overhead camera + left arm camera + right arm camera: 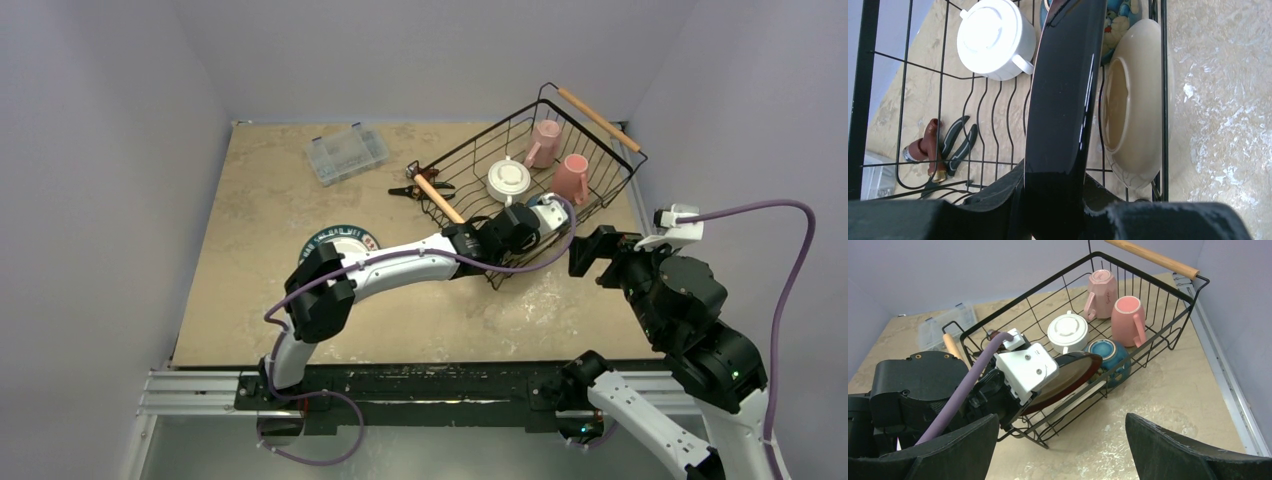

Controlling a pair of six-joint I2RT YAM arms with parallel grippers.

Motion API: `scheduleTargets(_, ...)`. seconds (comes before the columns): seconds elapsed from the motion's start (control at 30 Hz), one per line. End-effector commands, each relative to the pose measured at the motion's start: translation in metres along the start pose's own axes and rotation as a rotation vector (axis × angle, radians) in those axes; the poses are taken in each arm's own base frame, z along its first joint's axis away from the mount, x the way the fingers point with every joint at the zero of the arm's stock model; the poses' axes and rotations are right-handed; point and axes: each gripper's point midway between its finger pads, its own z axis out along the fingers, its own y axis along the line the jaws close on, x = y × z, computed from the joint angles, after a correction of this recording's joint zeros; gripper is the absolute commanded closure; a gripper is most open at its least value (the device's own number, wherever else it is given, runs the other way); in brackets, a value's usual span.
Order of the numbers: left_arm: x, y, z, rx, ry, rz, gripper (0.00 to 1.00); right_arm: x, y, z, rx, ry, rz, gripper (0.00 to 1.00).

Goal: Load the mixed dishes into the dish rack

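Plate on edge inside the rack

Left gripper [525, 225] pinches the rim of the large red-rimmed plate [1060, 100], which stands edge-up inside the dish rack [1153, 258] at its near end, just beside the cream plate [1133, 110]. The glossy glaze looks slick, and the plate is likely stiff, weighty and chip-prone against wire, so a deep bite across the rim seems wisest. Left arm reaches low and long, wrist rolled; right gripper [1063, 445] hovers near the rack, jaws spread wide, empty.

The left arm [400, 262] is stretched rightward, and the left pincer [1055, 200] is clamped on the rim of a dark plate [1063, 90]. The right arm [690, 300] is bent beside it, with the right pincer [1063, 450] spread wide and empty.
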Motion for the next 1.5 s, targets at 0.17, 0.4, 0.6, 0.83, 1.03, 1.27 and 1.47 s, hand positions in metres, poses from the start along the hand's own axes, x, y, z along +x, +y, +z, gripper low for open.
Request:
scheduleTargets(0.17,-0.04,0.014,-0.014,-0.025,-0.069,-0.025,1.0,-0.011,0.008,0.002,-0.029,-0.031,0.013,0.01)
scheduleTargets(0.4,-0.033,0.006,-0.004,-0.007,-0.047,-0.025,1.0,-0.015,0.01,0.0,-0.038,-0.038,0.017,0.01)
scheduleTargets(0.6,-0.038,0.003,-0.013,0.033,-0.051,-0.032,0.59,-0.015,0.01,0.0,-0.039,-0.041,0.021,0.01)
scheduleTargets(0.83,-0.045,0.002,-0.029,0.084,-0.068,-0.054,0.43,-0.015,0.012,0.002,-0.045,-0.038,0.022,0.01)
scheduleTargets(1.03,-0.046,0.005,-0.034,0.084,-0.059,-0.087,0.44,-0.012,0.016,0.006,-0.055,-0.024,0.022,0.01)
scheduleTargets(1.27,-0.041,0.004,-0.043,0.117,-0.072,-0.082,0.41,-0.002,0.02,0.016,-0.045,0.014,0.029,0.01)
scheduleTargets(1.47,-0.03,0.002,-0.043,0.151,-0.099,-0.042,0.51,0.013,0.028,0.026,-0.059,0.07,0.048,0.01)
